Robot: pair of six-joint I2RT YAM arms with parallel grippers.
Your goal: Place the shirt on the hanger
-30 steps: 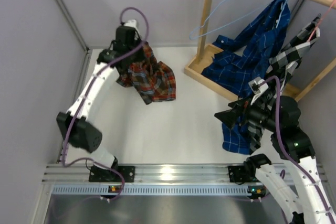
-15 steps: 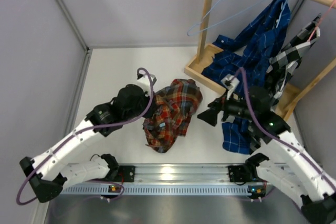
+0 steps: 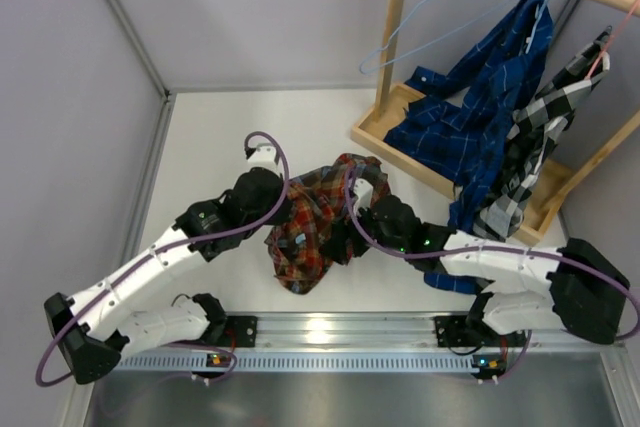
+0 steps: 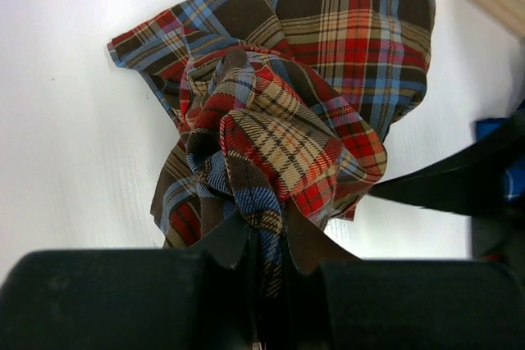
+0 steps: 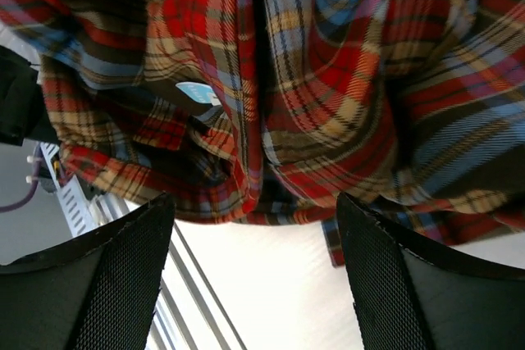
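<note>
The plaid shirt hangs bunched over the middle of the white table. My left gripper is at its left side. In the left wrist view this gripper is shut on a folded edge of the shirt, and the rest drapes away from it. My right gripper reaches in low from the right. In its wrist view it is open, with the shirt's lower hem hanging just at the fingertips and nothing pinched. The light-blue hanger hangs on the wooden rod at the back right.
A wooden rack with a base frame stands at the back right. It carries a dark blue check shirt and a black-and-white shirt. Grey walls close the left and back sides. A metal rail runs along the near edge.
My left arm has carried the shirt from the far left corner toward the near middle. My right arm has swung left and down from the rack to the shirt.
</note>
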